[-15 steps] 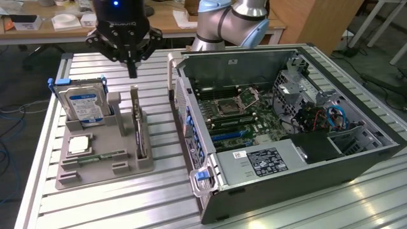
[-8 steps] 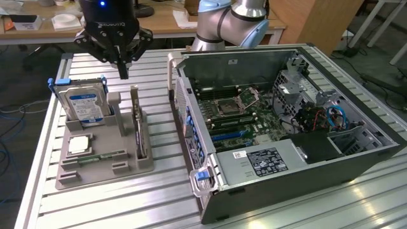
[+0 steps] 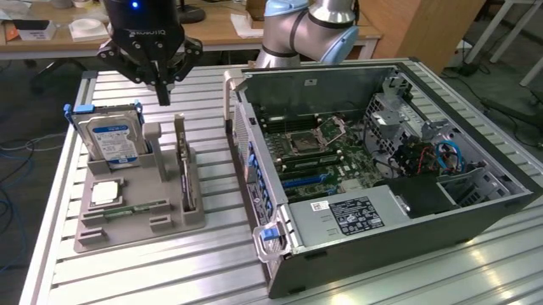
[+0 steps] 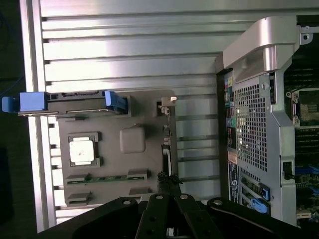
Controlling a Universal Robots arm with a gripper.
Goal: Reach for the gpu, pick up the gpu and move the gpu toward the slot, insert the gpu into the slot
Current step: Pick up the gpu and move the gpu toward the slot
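Ribbed aluminium table (image 3: 127,273), wooden desk (image 3: 212,32) and wooden cabinet (image 3: 416,25) behind, cables (image 3: 19,145) on dark floor (image 3: 34,95)

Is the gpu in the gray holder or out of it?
In. The gpu stands on edge in the gray holder; the shut claw hangs above, apart from it.

arm (image 3: 309,28): silver-grey, light-blue joint caps | claw (image 3: 163,96): black, blue light

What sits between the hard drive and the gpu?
A raised grey block of the holder, standing between the hard drive and the gpu in the exterior view.
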